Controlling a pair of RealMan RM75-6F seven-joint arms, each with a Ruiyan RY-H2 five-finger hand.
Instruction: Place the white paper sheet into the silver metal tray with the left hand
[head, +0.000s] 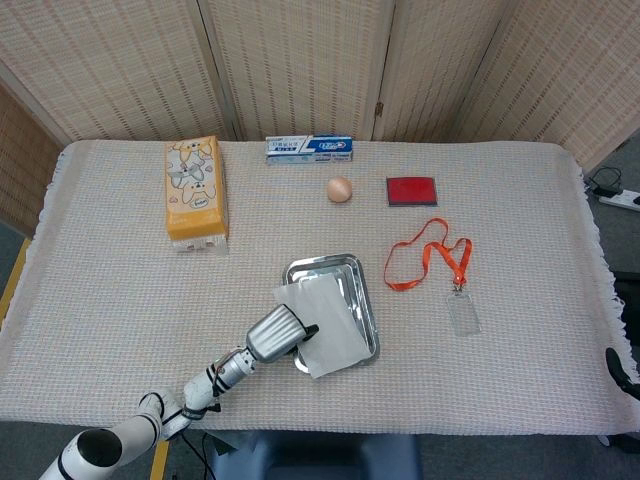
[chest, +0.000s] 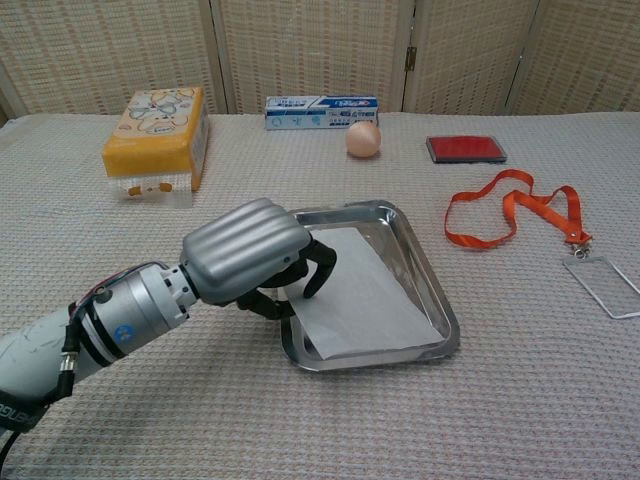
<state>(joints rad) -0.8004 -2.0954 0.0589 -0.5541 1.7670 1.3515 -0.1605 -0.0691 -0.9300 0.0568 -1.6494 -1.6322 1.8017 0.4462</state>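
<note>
The white paper sheet (head: 330, 318) (chest: 368, 297) lies slanted across the silver metal tray (head: 322, 265) (chest: 380, 209), and its far left corner overhangs the tray's left rim. My left hand (head: 279, 334) (chest: 256, 257) is at the tray's left side, with dark fingers curled over the sheet's left edge and gripping it. Only a dark sliver of my right hand (head: 619, 367) shows, at the head view's right edge, far from the tray. How its fingers lie is hidden.
A yellow tissue box (head: 195, 190) (chest: 158, 128) stands at the back left. A toothpaste box (head: 309, 148), an egg (head: 340, 189) and a red pad (head: 412, 190) line the back. An orange lanyard with a clear badge (head: 432, 262) lies right of the tray.
</note>
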